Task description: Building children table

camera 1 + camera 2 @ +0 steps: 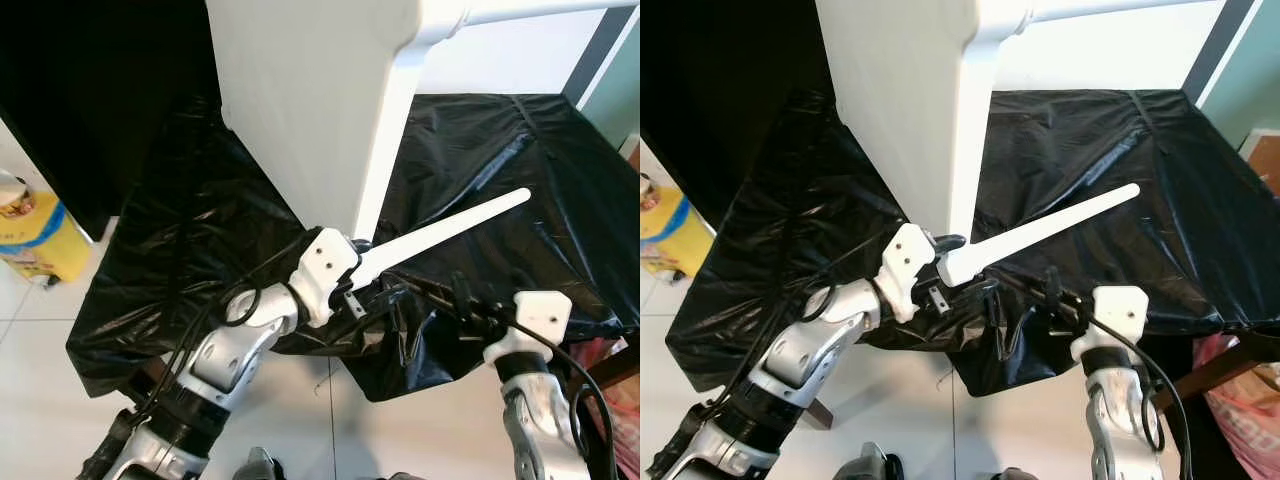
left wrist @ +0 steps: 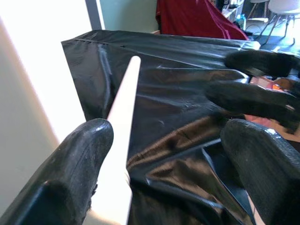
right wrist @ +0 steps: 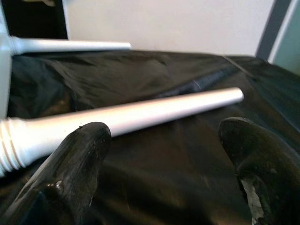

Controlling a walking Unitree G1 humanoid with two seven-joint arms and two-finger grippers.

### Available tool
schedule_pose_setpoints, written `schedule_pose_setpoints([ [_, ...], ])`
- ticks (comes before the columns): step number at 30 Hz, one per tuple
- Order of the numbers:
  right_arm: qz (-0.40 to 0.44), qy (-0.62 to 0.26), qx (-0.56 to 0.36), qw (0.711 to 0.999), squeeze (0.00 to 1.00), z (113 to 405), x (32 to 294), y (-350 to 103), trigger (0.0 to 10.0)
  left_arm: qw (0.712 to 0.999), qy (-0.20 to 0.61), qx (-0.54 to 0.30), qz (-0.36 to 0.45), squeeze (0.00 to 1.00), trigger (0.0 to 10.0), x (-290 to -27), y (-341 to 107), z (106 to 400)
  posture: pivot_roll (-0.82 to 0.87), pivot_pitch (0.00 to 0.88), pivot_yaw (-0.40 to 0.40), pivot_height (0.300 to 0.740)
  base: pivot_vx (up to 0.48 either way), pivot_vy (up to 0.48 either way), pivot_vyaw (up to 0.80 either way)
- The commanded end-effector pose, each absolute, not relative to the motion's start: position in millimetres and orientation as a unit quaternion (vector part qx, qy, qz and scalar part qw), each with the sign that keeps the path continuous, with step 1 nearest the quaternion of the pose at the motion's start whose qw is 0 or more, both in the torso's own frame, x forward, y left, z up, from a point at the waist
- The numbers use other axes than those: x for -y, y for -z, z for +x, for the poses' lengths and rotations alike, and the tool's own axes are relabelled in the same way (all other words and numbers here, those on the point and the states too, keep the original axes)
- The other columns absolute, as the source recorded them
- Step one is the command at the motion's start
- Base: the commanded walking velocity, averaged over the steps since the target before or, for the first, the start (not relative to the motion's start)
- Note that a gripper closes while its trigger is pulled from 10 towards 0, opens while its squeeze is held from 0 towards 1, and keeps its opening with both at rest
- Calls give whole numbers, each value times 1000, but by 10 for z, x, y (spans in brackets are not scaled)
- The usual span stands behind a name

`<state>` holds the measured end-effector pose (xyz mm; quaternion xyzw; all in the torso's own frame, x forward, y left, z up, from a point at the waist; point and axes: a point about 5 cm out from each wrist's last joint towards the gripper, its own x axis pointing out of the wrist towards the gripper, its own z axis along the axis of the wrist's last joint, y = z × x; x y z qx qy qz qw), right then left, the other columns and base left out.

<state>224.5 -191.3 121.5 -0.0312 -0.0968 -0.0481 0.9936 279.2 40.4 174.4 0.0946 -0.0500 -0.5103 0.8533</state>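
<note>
One tapered white table leg [image 1: 440, 236] is held above the black-covered surface [image 1: 520, 170] near its front edge; we are clasping its threaded thick end in our left gripper [image 1: 352, 272]. Our right gripper [image 1: 462, 300] is hovering open. We judge it light, stiff, slippery; grip thick end.
</note>
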Motion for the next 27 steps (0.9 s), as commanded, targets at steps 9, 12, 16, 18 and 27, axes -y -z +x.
schedule_pose_setpoints([
  [9,-32,108,84,990,0,2135,2004,-1191,10000,832,546,49,91,0,10000,-229,-1689,2855,-66,88,20,740,0,0,0],
  [12,-33,115,85,989,0,2134,2009,-1199,10000,829,549,53,92,0,10000,-154,-1688,2878,-70,89,22,740,0,0,0],
  [16,-34,121,85,988,0,2137,2011,-1205,10000,831,547,57,84,0,10000,-43,-1709,2919,-71,89,25,740,0,0,0],
  [18,-38,127,88,987,0,2137,2028,-1219,10000,842,532,50,71,0,10000,93,-1684,2939,-81,94,32,740,0,0,0],
  [27,-44,142,88,985,0,2120,2069,-1224,10000,879,472,44,55,0,10000,398,-1599,2916,-90,105,34,740,0,0,0],
])
